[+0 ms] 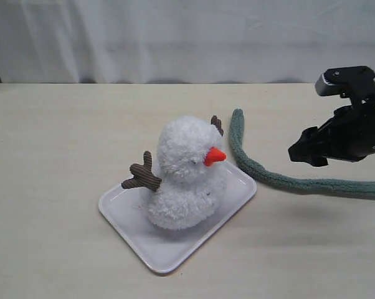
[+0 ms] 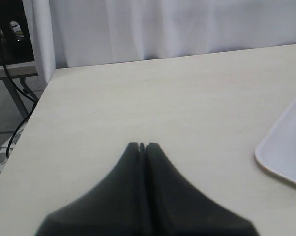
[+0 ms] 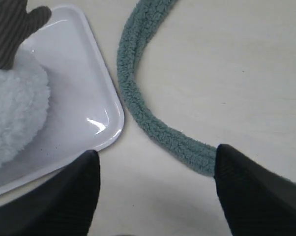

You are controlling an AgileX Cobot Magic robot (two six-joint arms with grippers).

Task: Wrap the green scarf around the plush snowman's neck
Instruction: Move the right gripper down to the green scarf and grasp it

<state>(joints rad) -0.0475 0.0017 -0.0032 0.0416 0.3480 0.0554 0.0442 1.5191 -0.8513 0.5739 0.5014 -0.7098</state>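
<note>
The right gripper hangs with its jaws spread wide and empty just off a corner of the pale tray. One of its fingers hides a stretch of the green scarf, which lies on the table and curves along the tray's edge, just beside it. The left gripper is clenched tight on nothing above the table near another tray corner, and the plush snowman sits upright on the tray, apart from the scarf.

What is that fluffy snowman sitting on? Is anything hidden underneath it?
The plush snowman sits on a pale tray resting on the table. Bare tray shows beside it; the patch directly under its body is covered and cannot be seen.
</note>
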